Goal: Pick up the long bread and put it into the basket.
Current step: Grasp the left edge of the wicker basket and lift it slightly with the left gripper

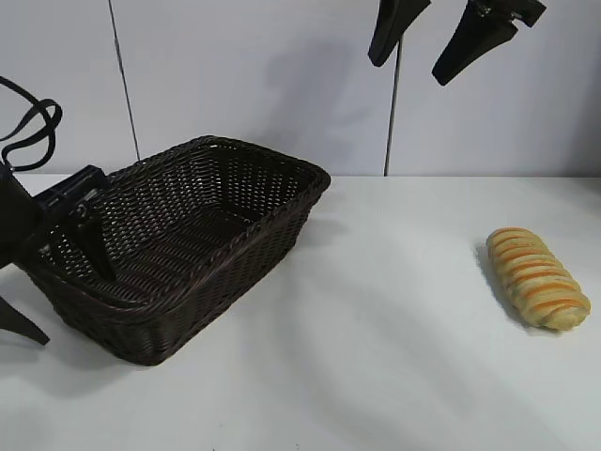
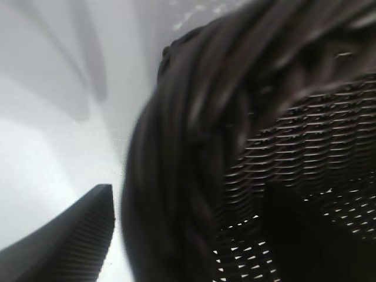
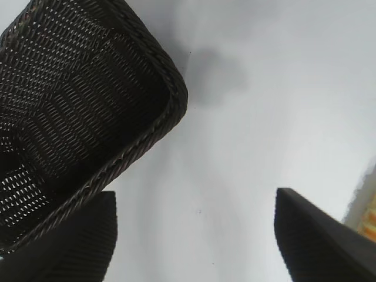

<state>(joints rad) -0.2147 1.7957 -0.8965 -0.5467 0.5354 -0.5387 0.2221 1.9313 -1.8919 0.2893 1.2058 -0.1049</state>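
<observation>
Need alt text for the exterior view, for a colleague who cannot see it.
A striped long bread lies on the white table at right, well apart from the empty dark wicker basket at left. The left gripper straddles the basket's left rim; the right gripper hangs open high above.

This looks like a robot test bay in a lab, not a home or shop: a bare white bench (image 1: 376,357) stands against plain pale wall panels (image 1: 254,75) with dark vertical seams, and black robot arms reach in from the left edge and from above.
</observation>
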